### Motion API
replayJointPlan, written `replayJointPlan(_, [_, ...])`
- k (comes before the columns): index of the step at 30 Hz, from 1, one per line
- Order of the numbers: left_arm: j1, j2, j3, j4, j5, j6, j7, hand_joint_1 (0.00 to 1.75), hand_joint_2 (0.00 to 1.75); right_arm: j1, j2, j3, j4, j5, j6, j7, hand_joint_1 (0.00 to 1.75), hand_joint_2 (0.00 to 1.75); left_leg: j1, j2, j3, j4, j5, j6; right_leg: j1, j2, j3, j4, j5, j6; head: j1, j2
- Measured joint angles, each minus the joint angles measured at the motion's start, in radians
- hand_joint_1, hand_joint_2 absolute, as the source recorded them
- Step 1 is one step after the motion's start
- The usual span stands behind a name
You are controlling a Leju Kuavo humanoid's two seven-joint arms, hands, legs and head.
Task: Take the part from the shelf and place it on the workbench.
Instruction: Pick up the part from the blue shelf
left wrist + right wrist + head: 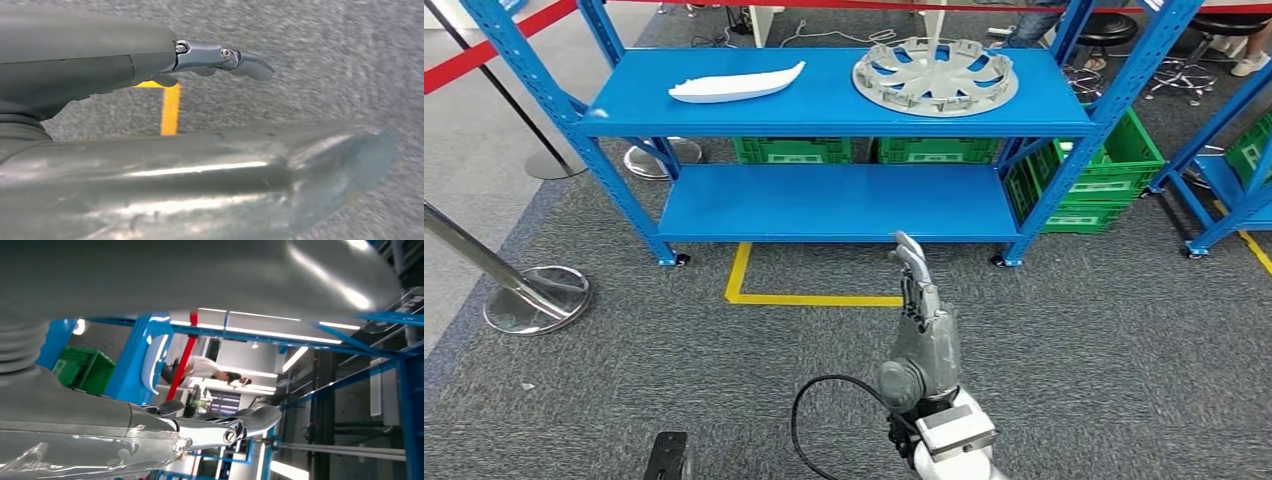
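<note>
Raised silver right hand (921,300) nearest, fingers straight and pressed together, holding nothing.
Well apart, ahead and up: blue metal shelf (824,105), top level bearing a white curved plastic trim piece (738,84) to the left, long axis across the shelf, and a round grey wheel cover (935,76) almost straight beyond the fingertips. Wheel cover nearer this hand. Left hand (225,55) over grey carpet (674,370), fingers extended, grasping nothing.

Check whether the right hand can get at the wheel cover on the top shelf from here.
Probably not yet: the right hand is raised over the carpet, short of the shelf. Nothing blocks the wheel cover.
</note>
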State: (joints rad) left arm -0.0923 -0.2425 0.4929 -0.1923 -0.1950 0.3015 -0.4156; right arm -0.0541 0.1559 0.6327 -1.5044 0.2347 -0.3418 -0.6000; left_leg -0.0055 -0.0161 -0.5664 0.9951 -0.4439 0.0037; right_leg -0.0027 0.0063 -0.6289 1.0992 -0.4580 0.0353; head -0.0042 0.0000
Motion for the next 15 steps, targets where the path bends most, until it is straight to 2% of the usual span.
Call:
replayJointPlan(1, [-0.001, 0.000, 0.000, 0.000, -0.003, -0.018, -0.009, 0.00, 0.00, 0.000, 0.000, 0.000, 0.000, -0.006, 0.010, 0.000, 0.00, 0.00, -0.001, 0.000, 0.001, 0.001, -0.001, -0.004, 0.002, 0.001, 0.023, -0.045, 0.013, -0.002, 0.000, 0.000])
replayJointPlan(2, [-0.002, 0.000, 0.000, 0.000, -0.006, -0.043, -0.020, 0.00, 0.00, 0.000, 0.000, 0.000, 0.000, -0.011, 0.018, 0.000, 0.00, 0.00, -0.002, 0.000, 0.000, 0.001, -0.002, -0.008, 0.004, 0.002, 0.033, -0.065, 0.015, -0.004, -0.001, 0.000])
replayJointPlan(4, [-0.004, 0.000, 0.000, 0.000, -0.006, -0.108, -0.051, 0.00, 0.00, 0.000, 0.000, 0.000, 0.000, -0.008, 0.022, -0.002, 0.00, 0.00, -0.001, 0.001, 0.000, -0.001, -0.001, -0.019, 0.005, 0.006, 0.035, -0.070, 0.017, -0.010, -0.002, 0.000])
replayJointPlan(6, [-0.005, 0.000, 0.000, -0.001, -0.007, -0.190, -0.098, 0.00, 0.00, 0.001, 0.000, 0.000, 0.000, 0.004, 0.017, -0.004, 0.00, 0.00, 0.001, 0.002, -0.007, 0.016, -0.018, -0.031, 0.001, 0.006, 0.038, -0.077, 0.021, -0.019, -0.004, 0.000])
replayJointPlan(7, [-0.006, 0.001, 0.000, -0.001, -0.008, -0.227, -0.123, 0.00, 0.00, 0.002, 0.001, 0.000, 0.000, 0.010, 0.015, -0.004, 0.00, 0.00, 0.001, 0.003, -0.024, 0.052, -0.042, -0.037, -0.002, 0.005, 0.040, -0.081, 0.023, -0.023, -0.005, 0.000])
replayJointPlan(9, [-0.006, 0.002, -0.001, -0.001, -0.016, -0.272, -0.159, 0.00, 0.00, 0.003, 0.001, -0.001, 0.000, 0.024, 0.009, -0.003, 0.00, 0.00, 0.005, 0.003, -0.087, 0.183, -0.106, -0.048, -0.004, 0.003, 0.040, -0.082, 0.023, -0.026, -0.007, 0.000])
replayJointPlan(10, [-0.005, 0.003, -0.001, -0.001, -0.021, -0.283, -0.170, 0.00, 0.00, 0.003, 0.001, -0.001, 0.000, 0.031, 0.005, -0.002, 0.00, 0.00, 0.007, 0.003, -0.119, 0.247, -0.129, -0.052, -0.004, 0.003, 0.039, -0.082, 0.023, -0.026, -0.007, 0.000])
replayJointPlan(11, [-0.004, 0.004, -0.002, -0.001, -0.024, -0.288, -0.176, 0.00, 0.00, 0.004, 0.001, -0.001, 0.000, 0.038, 0.001, -0.002, 0.00, 0.00, 0.010, 0.003, -0.140, 0.284, -0.134, -0.056, -0.005, 0.004, 0.039, -0.081, 0.022, -0.026, -0.007, 0.000])
replayJointPlan(12, [-0.004, 0.005, -0.002, -0.001, -0.027, -0.291, -0.179, 0.00, 0.00, 0.004, 0.001, -0.002, 0.000, 0.042, -0.002, -0.003, 0.00, 0.00, 0.012, 0.003, -0.143, 0.283, -0.118, -0.058, -0.006, 0.004, 0.039, -0.081, 0.022, -0.025, -0.007, 0.000])
replayJointPlan(13, [-0.004, 0.006, -0.002, -0.001, -0.028, -0.293, -0.180, 0.00, 0.00, 0.004, 0.001, -0.002, 0.000, 0.044, -0.004, -0.003, 0.00, 0.00, 0.015, 0.004, -0.127, 0.246, -0.087, -0.061, -0.008, 0.006, 0.040, -0.081, 0.022, -0.023, -0.007, 0.000])
replayJointPlan(15, [-0.006, 0.007, -0.003, -0.001, -0.029, -0.296, -0.181, 0.00, 0.00, 0.004, 0.001, -0.002, 0.000, 0.047, -0.005, -0.003, 0.00, 0.00, 0.024, 0.005, -0.064, 0.114, -0.016, -0.070, -0.009, 0.009, 0.041, -0.078, 0.019, -0.013, -0.008, 0.000])
